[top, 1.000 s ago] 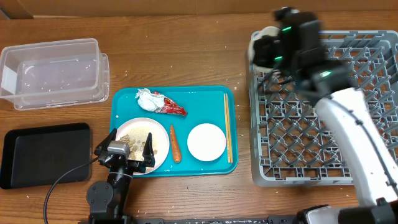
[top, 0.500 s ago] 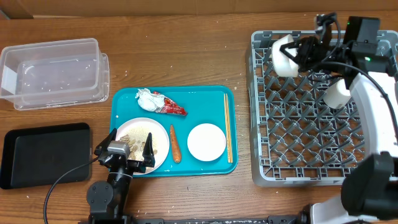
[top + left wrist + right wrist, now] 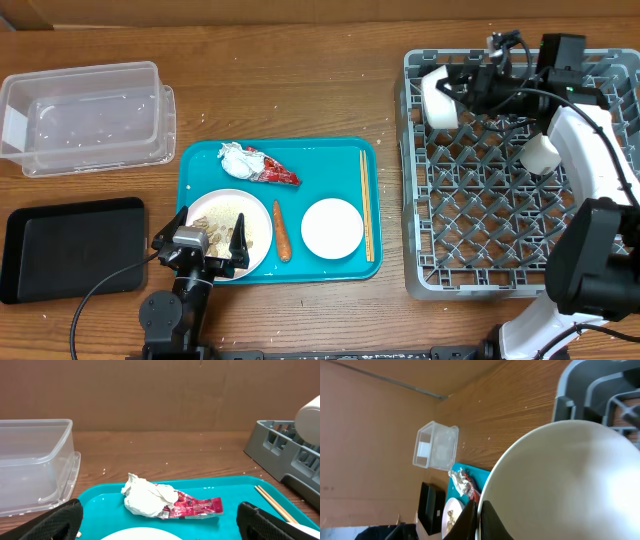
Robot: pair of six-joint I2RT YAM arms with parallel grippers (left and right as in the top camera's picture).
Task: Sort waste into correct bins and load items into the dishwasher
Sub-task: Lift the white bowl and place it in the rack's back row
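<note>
Overhead, the right gripper (image 3: 468,84) is reaching over the far left corner of the rack (image 3: 480,250), clamped on the rim of a white bowl (image 3: 437,96). The bowl is tipped on its side, above the rack's corner cells; I cannot tell whether it touches the pegs. From the right wrist, the bowl fills most of the view, and the dark fingers (image 3: 490,522) pinch its edge at the bottom of the frame. A cup (image 3: 540,155) sits among the pegs further right in the rack, apart from the bowl.

The left gripper (image 3: 205,235) hangs at the near left of the teal tray (image 3: 200,160) with its fingers spread wide and nothing between them. It is above the scrap dish (image 3: 258,222), which has pale scraps (image 3: 218,212) on it.

Just right of that dish lies the carrot (image 3: 281,232), pointing front to back. Next comes the clean dish (image 3: 332,228), and the chopsticks (image 3: 366,205) lie along the tray's right edge. At the tray's far side the tissue (image 3: 236,160) touches the wrapper (image 3: 276,173) to its right; the left wrist view shows them pressed together.

The tub (image 3: 85,115) stands on the table (image 3: 300,90) at the far left, almost touching the teal tray's far left corner. The black tray (image 3: 70,245) lies nearer, just left of the teal one. Both look to hold no waste, though the tub's floor shows a few small specks I cannot make out.
</note>
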